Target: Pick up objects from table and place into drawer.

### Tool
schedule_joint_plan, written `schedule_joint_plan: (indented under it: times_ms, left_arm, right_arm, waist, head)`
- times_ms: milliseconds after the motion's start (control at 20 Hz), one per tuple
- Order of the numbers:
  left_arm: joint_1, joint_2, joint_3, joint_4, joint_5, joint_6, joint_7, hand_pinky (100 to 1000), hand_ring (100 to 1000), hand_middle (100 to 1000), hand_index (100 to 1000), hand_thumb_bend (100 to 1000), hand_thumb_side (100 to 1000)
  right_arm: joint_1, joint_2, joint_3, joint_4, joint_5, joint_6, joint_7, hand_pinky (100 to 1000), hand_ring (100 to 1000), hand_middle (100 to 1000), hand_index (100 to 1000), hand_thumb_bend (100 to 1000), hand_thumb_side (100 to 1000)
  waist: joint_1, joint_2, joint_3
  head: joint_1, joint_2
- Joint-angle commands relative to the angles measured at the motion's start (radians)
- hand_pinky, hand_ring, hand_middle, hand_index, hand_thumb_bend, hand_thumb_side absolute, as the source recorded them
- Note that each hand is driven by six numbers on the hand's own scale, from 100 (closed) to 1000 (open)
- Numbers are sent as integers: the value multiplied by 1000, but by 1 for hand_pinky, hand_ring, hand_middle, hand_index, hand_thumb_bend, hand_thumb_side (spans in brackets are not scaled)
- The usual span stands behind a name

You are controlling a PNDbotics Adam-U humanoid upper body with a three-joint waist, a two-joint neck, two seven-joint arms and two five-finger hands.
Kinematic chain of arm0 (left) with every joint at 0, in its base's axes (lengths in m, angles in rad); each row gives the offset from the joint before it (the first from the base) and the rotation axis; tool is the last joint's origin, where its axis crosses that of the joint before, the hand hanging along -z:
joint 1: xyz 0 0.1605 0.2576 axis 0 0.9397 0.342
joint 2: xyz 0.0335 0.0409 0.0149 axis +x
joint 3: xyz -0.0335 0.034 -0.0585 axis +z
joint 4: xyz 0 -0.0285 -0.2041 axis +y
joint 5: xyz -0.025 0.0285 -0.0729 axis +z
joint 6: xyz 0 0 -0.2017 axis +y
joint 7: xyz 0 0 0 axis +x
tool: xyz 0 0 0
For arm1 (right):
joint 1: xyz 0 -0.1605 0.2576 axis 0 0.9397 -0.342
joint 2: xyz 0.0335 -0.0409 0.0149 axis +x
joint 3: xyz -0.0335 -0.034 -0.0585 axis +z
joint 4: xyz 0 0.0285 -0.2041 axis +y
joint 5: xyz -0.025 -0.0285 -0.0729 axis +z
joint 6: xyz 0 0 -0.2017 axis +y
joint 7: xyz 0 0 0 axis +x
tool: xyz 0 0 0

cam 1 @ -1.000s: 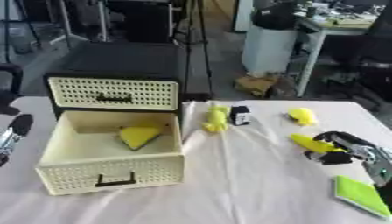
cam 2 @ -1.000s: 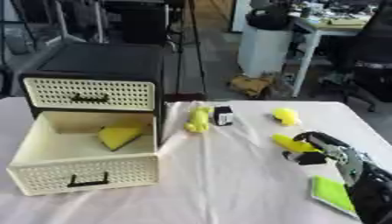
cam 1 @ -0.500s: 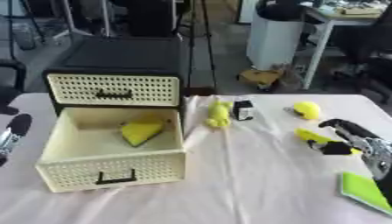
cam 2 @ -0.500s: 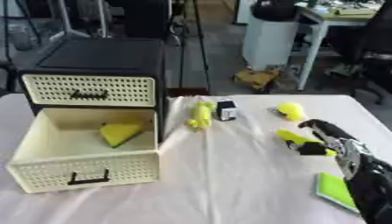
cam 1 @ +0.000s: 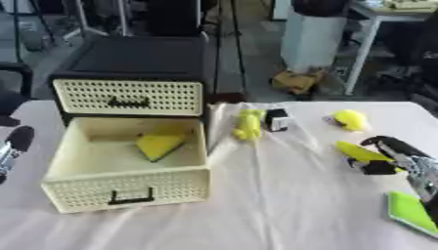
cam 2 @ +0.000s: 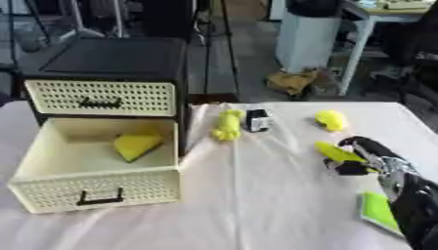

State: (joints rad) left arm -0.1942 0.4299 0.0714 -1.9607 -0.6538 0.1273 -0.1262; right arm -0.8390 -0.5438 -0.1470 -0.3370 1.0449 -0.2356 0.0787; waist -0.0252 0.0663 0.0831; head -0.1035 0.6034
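Observation:
A cream perforated drawer (cam 1: 128,188) stands pulled open at the left, under a shut drawer of the black cabinet (cam 1: 133,58). A yellow wedge (cam 1: 158,145) lies inside it. My right hand (cam 2: 368,154) is at the right of the table, fingers curled around a long yellow piece (cam 2: 335,152). On the cloth lie a yellow figure (cam 1: 249,124), a small black and white box (cam 1: 276,119) and a rounded yellow thing (cam 1: 350,119). My left hand (cam 1: 10,146) shows only at the left edge.
A flat green pad (cam 1: 412,212) lies at the table's right front corner. White cloth (cam 1: 282,205) covers the table. Behind the table are a white bin (cam 1: 312,34) and desk legs.
The whole picture has shifted as the head tilted. My right hand has closed on the long yellow piece and stays near the same spot.

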Motion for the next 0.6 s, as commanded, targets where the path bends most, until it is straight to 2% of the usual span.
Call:
schedule_joint_plan:
  times_ms: [50,100,150,200,600]
  left_arm:
    - [-14,8,8,-17,-3,-4,-1,100,100,100,731,498,1000]
    - [-14,8,8,-17,-3,-5,-1,100,100,100,731,496,1000]
    - [-14,9,7,-17,-3,-5,-1,100,100,100,731,496,1000]
    - [-14,9,7,-17,-3,-5,-2,100,100,100,731,495,1000]
    - [-12,8,5,-17,-2,-8,-4,100,100,100,732,492,1000]
  right_arm:
    - [-16,-37,11,19,-8,7,16,809,886,865,893,273,399]
    - [-16,-37,14,23,-9,7,22,804,884,865,892,220,327]
    - [-14,-37,15,27,-9,11,29,799,880,861,888,129,187]
    - [-13,-36,17,30,-10,15,37,792,876,861,888,100,113]
    - [-6,-36,21,40,-21,42,67,729,827,846,878,100,100]
  waist:
    - [5,-9,2]
    - [5,-9,2]
    - [5,-10,2]
    - [6,-10,2]
    - [4,-15,3]
  head:
    - [-2,-10]
    - [-2,-9]
    - [-2,-9]
    - [-3,-9]
    - [-5,-6]
